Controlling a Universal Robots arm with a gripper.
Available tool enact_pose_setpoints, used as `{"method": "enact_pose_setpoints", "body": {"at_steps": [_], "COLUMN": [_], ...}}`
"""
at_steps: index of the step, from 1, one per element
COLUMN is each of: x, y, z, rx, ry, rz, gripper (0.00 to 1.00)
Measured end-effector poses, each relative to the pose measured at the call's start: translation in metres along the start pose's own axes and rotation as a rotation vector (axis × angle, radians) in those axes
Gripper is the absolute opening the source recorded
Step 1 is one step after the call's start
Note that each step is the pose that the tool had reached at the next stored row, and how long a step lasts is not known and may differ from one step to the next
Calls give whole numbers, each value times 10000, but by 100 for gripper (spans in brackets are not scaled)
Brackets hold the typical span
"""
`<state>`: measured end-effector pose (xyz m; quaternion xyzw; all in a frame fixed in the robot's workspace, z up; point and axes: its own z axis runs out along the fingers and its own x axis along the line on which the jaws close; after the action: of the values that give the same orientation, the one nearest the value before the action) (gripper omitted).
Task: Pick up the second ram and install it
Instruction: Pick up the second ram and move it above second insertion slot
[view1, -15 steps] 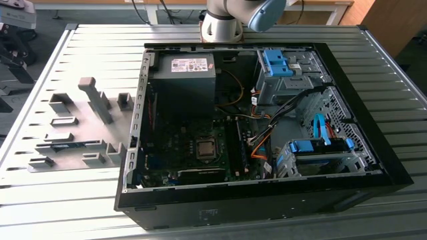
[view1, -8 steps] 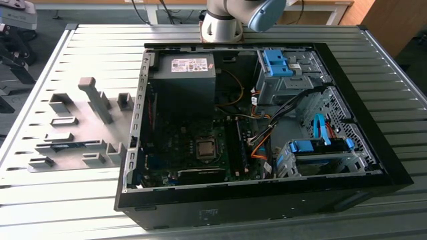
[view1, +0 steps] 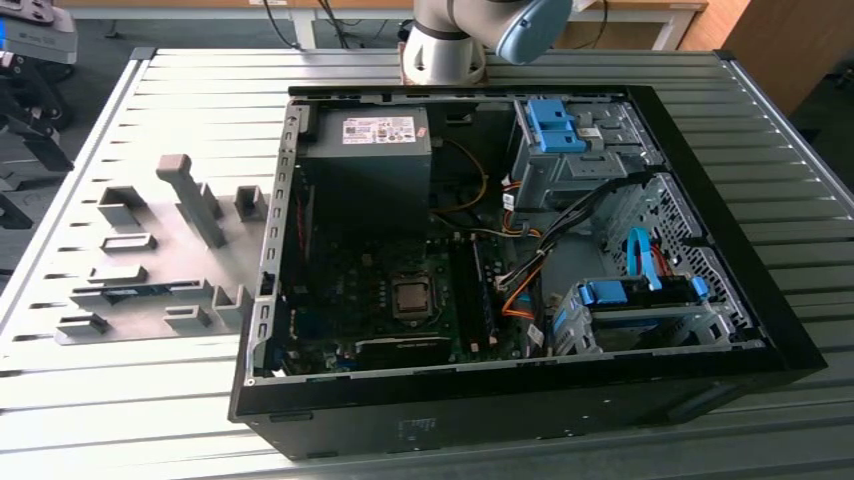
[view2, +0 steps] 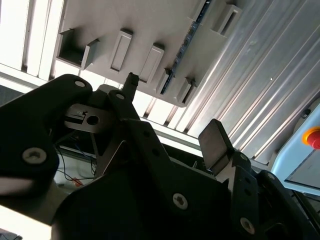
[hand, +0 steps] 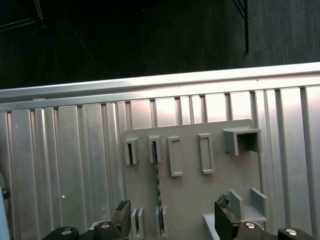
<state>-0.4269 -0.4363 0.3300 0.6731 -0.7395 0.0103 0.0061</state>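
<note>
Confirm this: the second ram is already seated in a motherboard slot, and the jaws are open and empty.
Wrong on one count. The second ram is not seated yet: the first wrist view shows it resting in the grey holder plate. The gripper has its jaws open and empty, as stated.

A ribbed silvery tabletop (view1: 120, 420) spans the exterior view; a brown wooden panel (view1: 787, 45) stands at its upper right corner.

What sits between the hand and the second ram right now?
Nothing: in the first wrist view, only bare space separates the open hand from the second ram, which stands in the grey holder plate.
</note>
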Motion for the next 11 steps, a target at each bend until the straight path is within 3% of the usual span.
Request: {"method": "enact_pose_setpoints", "body": {"at_steps": [11], "x": [-1], "y": [1], "z": [63], "rx": [0], "ry": [0], "rz": [0], "gripper": [83]}}
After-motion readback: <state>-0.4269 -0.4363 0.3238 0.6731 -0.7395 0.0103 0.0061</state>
